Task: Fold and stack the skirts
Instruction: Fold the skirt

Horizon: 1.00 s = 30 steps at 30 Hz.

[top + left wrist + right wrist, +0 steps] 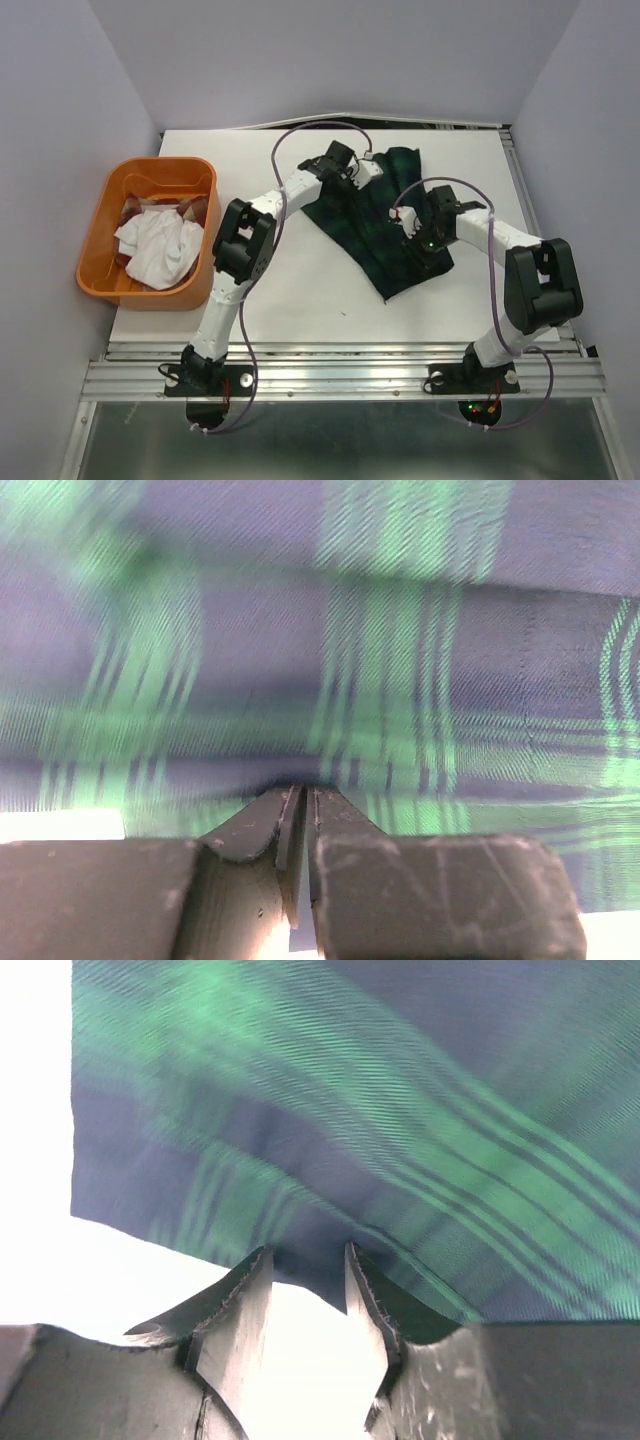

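Overhead, top external view: dark green-navy plaid cloth skirt (pixel 392 240) spread flat and askew on the white table (pixel 300 285), right of centre. Left gripper (pixel 372 166) down at the cloth's far-left edge; right gripper (pixel 406 222) down over its right half. Plain white cloth skirt (pixel 160 248) crumpled in the orange plastic basket (pixel 95 255) at the table's left side, with scraps of a red-and-tan plaid skirt (pixel 190 210) beside it; both well apart from the arms. No stack begun.

Next, left wrist view: left gripper (pixel 303 795) with fingers drawn almost together, only a thin slit between, and plaid cloth (pixel 400 630) puckered right at the tips. Judged clamped on a pinch of the skirt's edge.

Then, right wrist view: right gripper (pixel 308 1252) with fingers plainly apart, bright table visible through the gap, tips set astride a dip in the skirt's hem (pixel 400 1110). No pinch visible here.

Step in hand, by judgement: letting go of the first skirt at two points, ahead of its first fold; two skirts waiting in the basket.

Next move, likely: opening the left fingers too, letting go of the skirt's edge. Called for: a sure pinch on the cloth, matched height and pace in both arms, and a low carry, to avoid slipping or crooked dragging of soft fabric.
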Available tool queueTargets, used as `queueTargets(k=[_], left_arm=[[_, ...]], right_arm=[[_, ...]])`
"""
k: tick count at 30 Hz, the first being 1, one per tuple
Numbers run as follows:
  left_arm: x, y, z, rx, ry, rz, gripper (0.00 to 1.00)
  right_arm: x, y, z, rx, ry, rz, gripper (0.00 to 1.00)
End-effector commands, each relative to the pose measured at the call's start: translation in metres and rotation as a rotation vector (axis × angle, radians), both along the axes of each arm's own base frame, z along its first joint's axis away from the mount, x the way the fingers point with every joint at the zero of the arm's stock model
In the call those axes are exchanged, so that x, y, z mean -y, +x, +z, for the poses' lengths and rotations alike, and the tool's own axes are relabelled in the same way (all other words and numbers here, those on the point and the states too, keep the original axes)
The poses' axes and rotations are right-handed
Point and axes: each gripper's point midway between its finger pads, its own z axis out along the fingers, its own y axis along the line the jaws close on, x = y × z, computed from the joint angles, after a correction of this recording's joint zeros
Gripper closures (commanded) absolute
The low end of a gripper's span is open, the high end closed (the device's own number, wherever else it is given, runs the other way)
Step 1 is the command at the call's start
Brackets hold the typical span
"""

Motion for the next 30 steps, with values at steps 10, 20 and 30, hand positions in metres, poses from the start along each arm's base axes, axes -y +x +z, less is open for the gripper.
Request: queueTargets(k=[10,20,30], left_arm=[[-0.049,-0.054,0.161,-0.114,-0.714,0.405,0.97],[-0.049,-0.053,0.097,-0.339,-0.708,0.677,1.00],[-0.111,-0.033,0.089,-0.258,-0.657,0.809,0.68]], right_arm=[[-0.065,0.072,0.133,0.126,0.313,-0.412,0.38],[-0.090,0.128,0.129,0.120,0.316,-0.505,0.38],[-0.100,0.097,0.041,0.050,0.187,-0.325,0.39]])
